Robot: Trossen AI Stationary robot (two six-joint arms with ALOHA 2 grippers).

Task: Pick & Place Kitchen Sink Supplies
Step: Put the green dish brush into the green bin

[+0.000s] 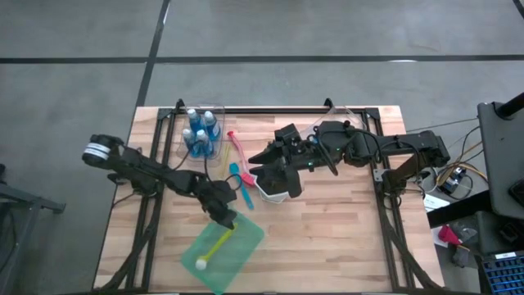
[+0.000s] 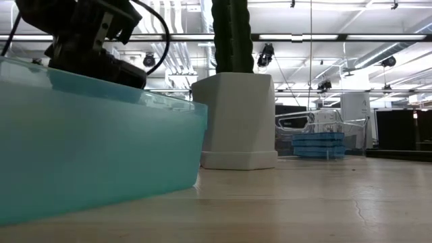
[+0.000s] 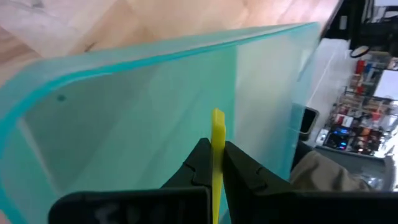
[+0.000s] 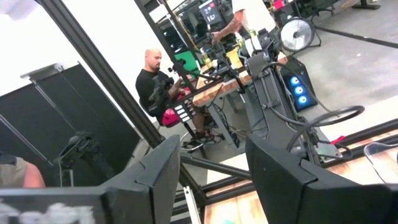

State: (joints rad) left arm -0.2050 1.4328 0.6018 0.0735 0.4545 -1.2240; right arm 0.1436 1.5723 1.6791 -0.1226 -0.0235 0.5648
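Overhead: the left hand [image 1: 225, 220] is clamped on the handle of a yellow brush [image 1: 214, 248], which is held over an open green bin [image 1: 246, 238] at the 6 o'clock side of the tabletop [image 1: 344, 238]. The right hand [image 1: 264, 157], fingers apart and empty, hovers over a white pot [image 1: 274, 193] near the centre. Four blue bottles [image 1: 202, 133] stand at 11 o'clock; red and blue brushes [image 1: 239, 160] lie between bottles and pot.
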